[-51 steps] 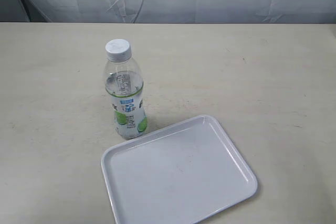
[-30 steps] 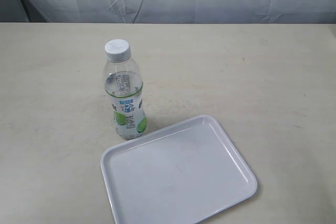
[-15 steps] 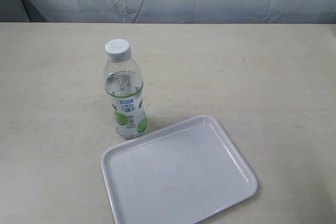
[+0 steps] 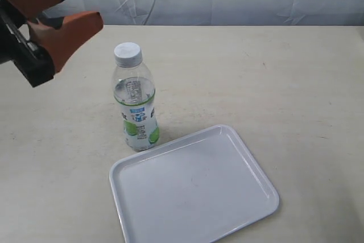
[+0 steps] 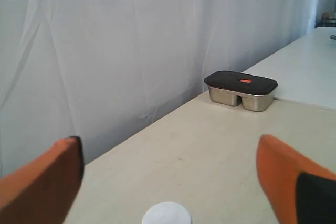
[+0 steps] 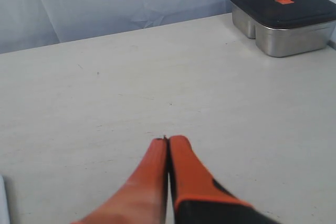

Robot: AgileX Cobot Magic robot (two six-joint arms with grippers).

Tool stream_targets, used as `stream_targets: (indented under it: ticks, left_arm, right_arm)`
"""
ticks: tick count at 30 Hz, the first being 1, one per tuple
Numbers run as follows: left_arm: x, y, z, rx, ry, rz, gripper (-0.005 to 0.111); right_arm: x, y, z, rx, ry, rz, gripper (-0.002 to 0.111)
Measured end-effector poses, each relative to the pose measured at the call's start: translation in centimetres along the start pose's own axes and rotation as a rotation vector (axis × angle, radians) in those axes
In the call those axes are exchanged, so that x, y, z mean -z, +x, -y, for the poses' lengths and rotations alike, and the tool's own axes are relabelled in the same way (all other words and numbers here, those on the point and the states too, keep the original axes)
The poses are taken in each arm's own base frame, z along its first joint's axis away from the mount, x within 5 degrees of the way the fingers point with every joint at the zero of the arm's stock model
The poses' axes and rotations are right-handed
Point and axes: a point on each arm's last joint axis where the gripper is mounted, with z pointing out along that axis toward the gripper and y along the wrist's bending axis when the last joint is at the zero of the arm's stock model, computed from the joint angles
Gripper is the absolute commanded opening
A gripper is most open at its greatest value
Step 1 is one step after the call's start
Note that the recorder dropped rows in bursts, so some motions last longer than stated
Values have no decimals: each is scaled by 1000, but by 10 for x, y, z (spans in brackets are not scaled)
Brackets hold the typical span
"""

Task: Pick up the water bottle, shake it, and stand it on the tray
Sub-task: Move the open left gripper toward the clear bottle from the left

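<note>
Two orange fingers of our left gripper (image 4: 79,5) stand spread wide, up and left of the small clear white-capped plastic water bottle (image 4: 136,106) and apart from it; our right gripper (image 6: 167,141) is pinched closed on nothing. Half a second ago the left gripper was out of view, while the bottle stays upright on the beige tabletop (image 4: 284,72), just beside the flat white rectangular plastic tray (image 4: 193,197). A distant steel box (image 5: 242,97) hides its contents under a dark lid (image 5: 231,81).
</note>
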Motion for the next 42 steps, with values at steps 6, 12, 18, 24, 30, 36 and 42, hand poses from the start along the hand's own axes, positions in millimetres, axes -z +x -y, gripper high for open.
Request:
stream_targets:
  ticks: [6,12,18,24,30,36,42]
  left_arm:
    - [-11,15,-6,-21,50,-1,106]
    - [-26,38,-17,17,89,22,106]
    - [-41,75,-31,53,91,23,106]
    - [-51,118,-42,87,70,-68,106]
    - [-61,143,-48,124,111,-108,106]
    - [-65,158,-48,145,155,-151,105]
    - [-72,168,-37,166,188,-178,105]
  right_arm:
    - [0,0,0,0,0,0,3]
    - [0,0,0,0,0,0,3]
    - [0,0,0,0,0,0,3]
    - [0,0,0,0,0,0,3]
    - [0,0,0,0,0,0,3]
    - [0,0,0,0,0,0,3]
    - [0,0,0,0,0,0,3]
